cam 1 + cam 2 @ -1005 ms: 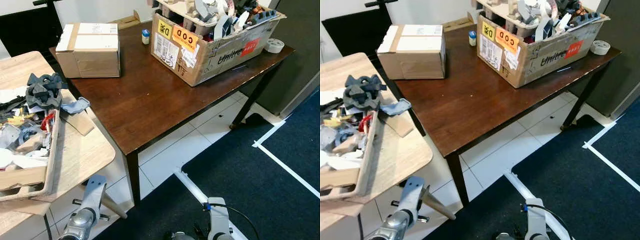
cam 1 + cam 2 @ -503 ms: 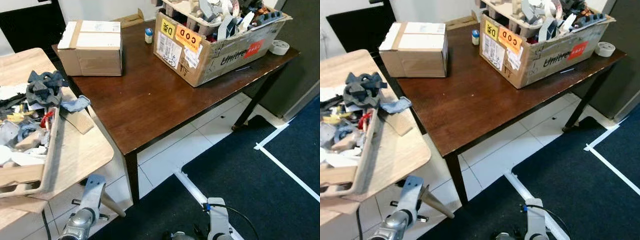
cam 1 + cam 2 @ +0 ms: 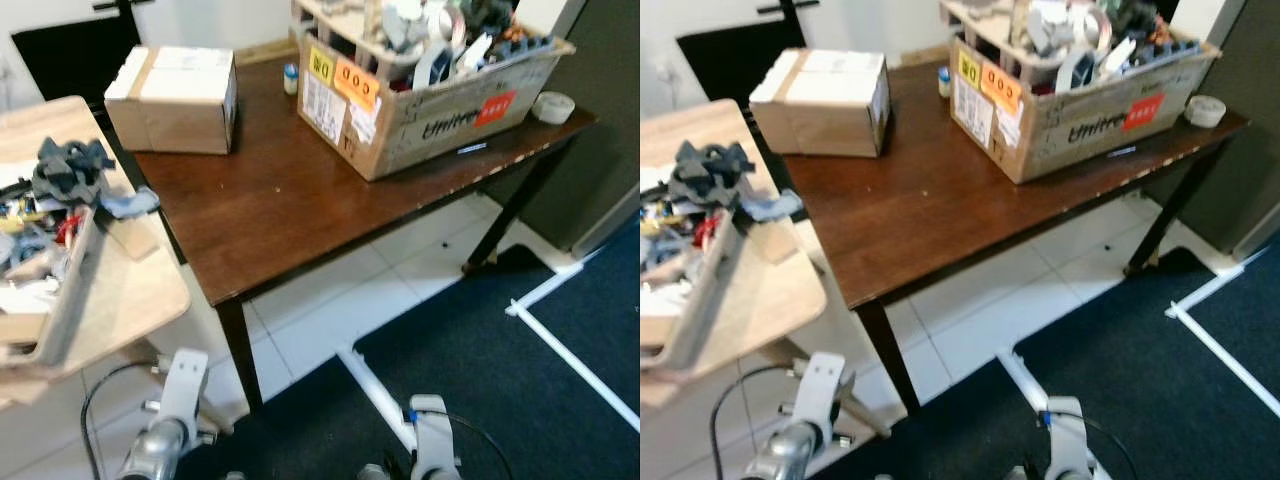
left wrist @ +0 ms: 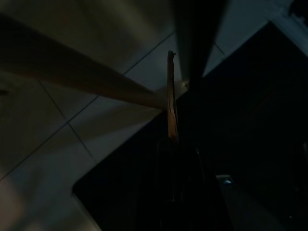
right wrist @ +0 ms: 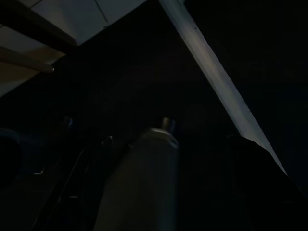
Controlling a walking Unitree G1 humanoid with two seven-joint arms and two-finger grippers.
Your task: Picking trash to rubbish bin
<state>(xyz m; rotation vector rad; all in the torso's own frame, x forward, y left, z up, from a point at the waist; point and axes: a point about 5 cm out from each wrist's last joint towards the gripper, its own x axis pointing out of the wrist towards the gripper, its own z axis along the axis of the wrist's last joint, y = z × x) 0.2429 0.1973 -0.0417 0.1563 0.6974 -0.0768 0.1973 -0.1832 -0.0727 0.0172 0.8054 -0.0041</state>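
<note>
Loose scraps and clutter (image 3: 45, 195) fill a wooden tray (image 3: 62, 300) on the light wood table (image 3: 120, 300) at my left. On the dark brown table (image 3: 300, 200) ahead stand a taped cardboard box (image 3: 175, 98) and a large open carton (image 3: 430, 85) stuffed with junk. My left arm (image 3: 170, 425) and right arm (image 3: 428, 445) hang low at the bottom edge, over the floor. The left wrist view is very dark, with my left gripper (image 4: 177, 163) over tiles and carpet; its fingers cannot be made out. The right wrist view is dark too.
A small blue-capped bottle (image 3: 290, 78) stands just left of the carton and a tape roll (image 3: 552, 106) lies at the table's far right corner. White tiles (image 3: 320, 310) run under the table. Dark blue carpet (image 3: 520, 400) with a white line (image 3: 570, 360) spreads to the right.
The whole picture has shifted left and the dark table looks a little nearer, so the camera has moved. Both arms hang as before.
</note>
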